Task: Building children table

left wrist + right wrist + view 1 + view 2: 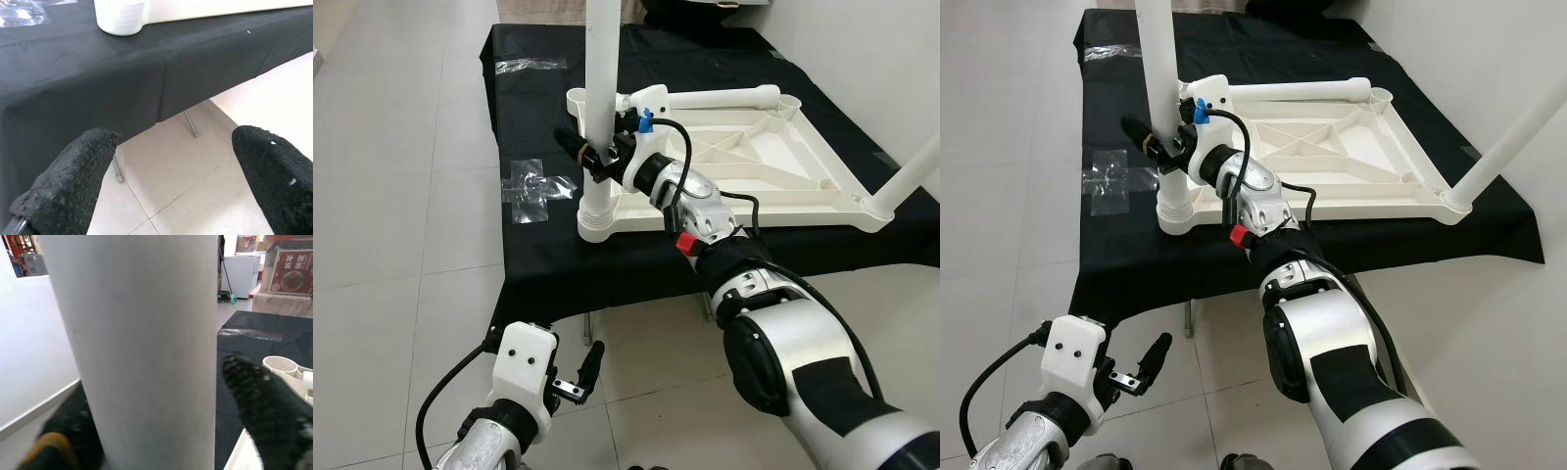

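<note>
From the head camera I see my right arm stretched forward over the black cloth [538,264], wrist bent toward the upside-down white tabletop [734,157]. The right claw [590,157] is open around the upright leg [600,98], one finger on each side of it, a little above the socket [595,217] at the tabletop's near corner. Another leg [724,97] lies flat beyond the claw along the far edge, and a third leg [906,176] slants up from the corner far off to the claw's right. Clear tape is stuck on the cloth just left of the claw. My left arm hangs low over the floor tiles [391,294], elbow tucked; the left claw [585,370] sits below the table edge.

At the left wrist, the two fingers [68,181] stand wide apart with nothing between them; the cloth's edge and the socket are ahead and above.

At the right wrist, the leg stands in the gap, both fingers [264,406] open around it.
</note>
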